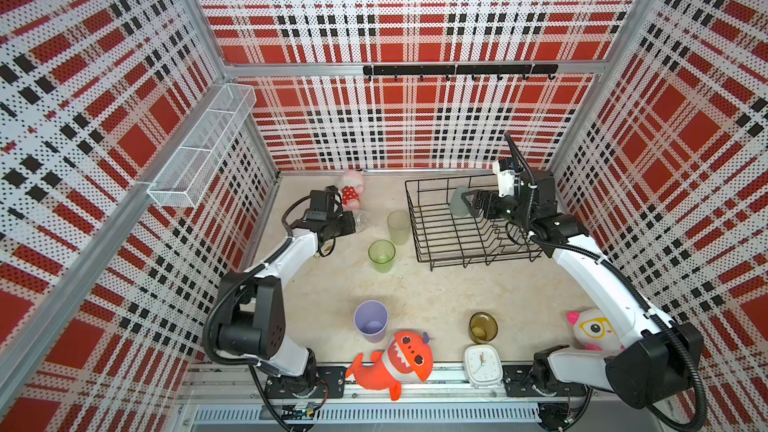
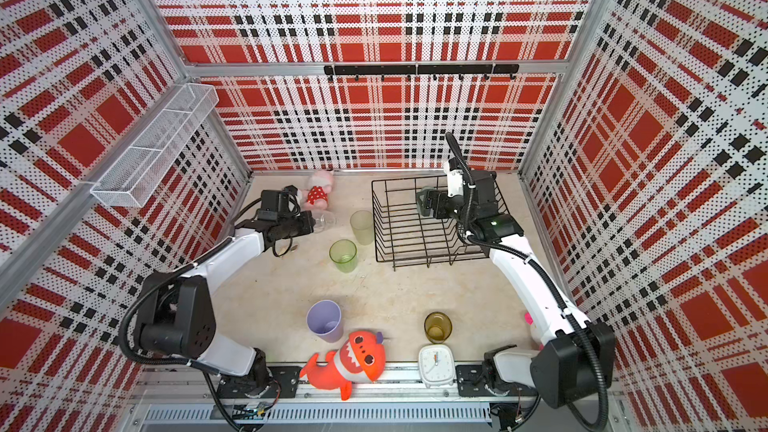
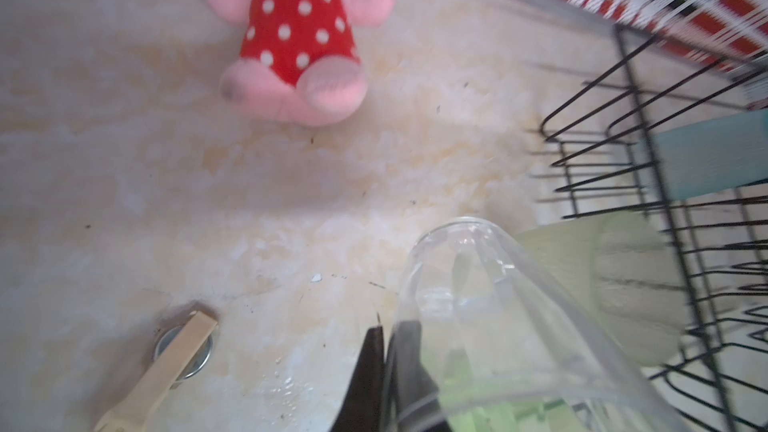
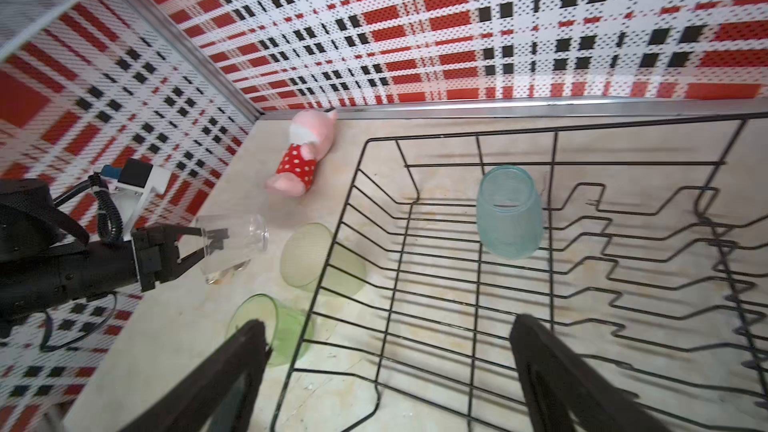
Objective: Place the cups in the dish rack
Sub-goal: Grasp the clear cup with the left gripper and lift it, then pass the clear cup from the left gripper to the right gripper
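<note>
Dish rack [image 4: 557,130]: pale teal cup [image 4: 509,218] observed inside. Right claw [image 4: 388,324] spread over rack, clear of cup. Clear glass [image 4: 249,234] pinched at wall by left claw [image 4: 212,245], outside rack. Frosted cup [image 4: 307,255], green cup [image 4: 266,326], lilac cup [image 1: 371,320], amber cup [image 1: 483,326] noted upright on table [image 1: 436,297].

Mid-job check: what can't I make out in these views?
Teal cup: right gripper covers part in both top views; right wrist view shows it rests on the dish rack.
Clear glass: left wrist view blurred, mouth cut off by frame edge.
White plush: right arm hides most.
</note>
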